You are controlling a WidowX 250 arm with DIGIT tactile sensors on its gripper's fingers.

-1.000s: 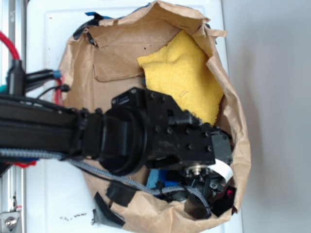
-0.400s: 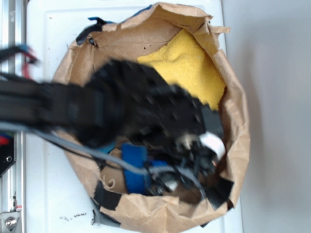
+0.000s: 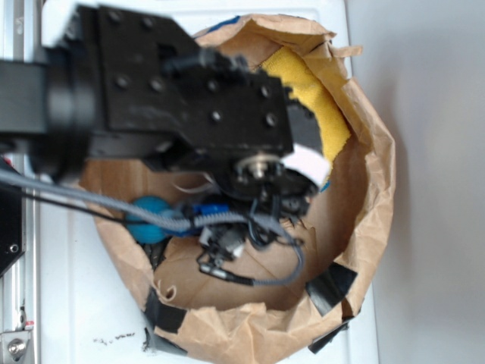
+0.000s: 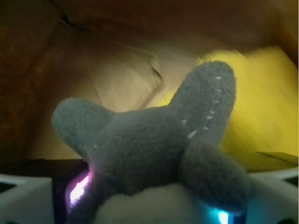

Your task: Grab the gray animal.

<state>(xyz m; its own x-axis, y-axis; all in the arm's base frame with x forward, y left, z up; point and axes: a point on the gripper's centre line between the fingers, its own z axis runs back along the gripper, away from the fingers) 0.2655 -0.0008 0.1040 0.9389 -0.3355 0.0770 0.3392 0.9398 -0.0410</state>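
Well, hand [image 4: 154,205] grips gray animal [image 4: 154,154]; no txt legible.

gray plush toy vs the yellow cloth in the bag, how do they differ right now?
Colour: the gray plush animal is dark gray with pale stitching; the yellow terry cloth is bright yellow.
Shape: the animal has rounded stuffed limbs; the cloth is a flat sheet.
Position: the animal sits right at the gripper, filling the wrist view; the cloth lies behind it against the brown paper bag.
Both look soft and fuzzy.

A white table [image 3: 83,303] bears a crumpled brown paper bag [image 3: 371,227], mouth open.
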